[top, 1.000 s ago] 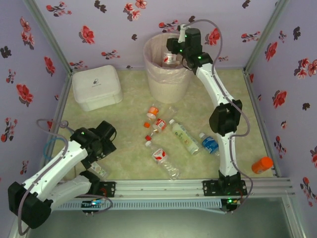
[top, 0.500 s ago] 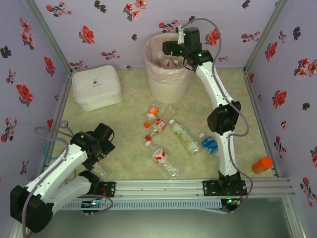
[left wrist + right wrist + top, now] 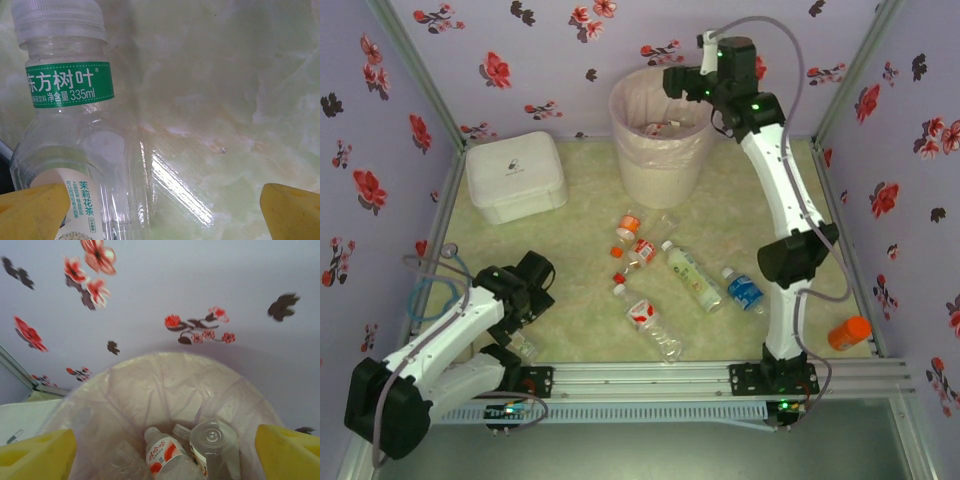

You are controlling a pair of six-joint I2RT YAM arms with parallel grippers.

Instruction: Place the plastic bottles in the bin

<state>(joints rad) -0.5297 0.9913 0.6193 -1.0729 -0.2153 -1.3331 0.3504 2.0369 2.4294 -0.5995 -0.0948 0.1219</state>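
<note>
Bottles [image 3: 210, 437] lie in the bin [image 3: 150, 385], straight below the right claw [image 3: 162, 456]; its yellow fingers [image 3: 37, 455] stand wide apart, holding nothing; a green-banded bottle [image 3: 70, 125] lies just beside one finger of the left claw [image 3: 160, 215], which is also wide and grips nothing; loose bottles [image 3: 670, 280] lie on the table [image 3: 580, 210] between the claws; a white box [image 3: 515, 175] sits beyond the left claw.
</note>
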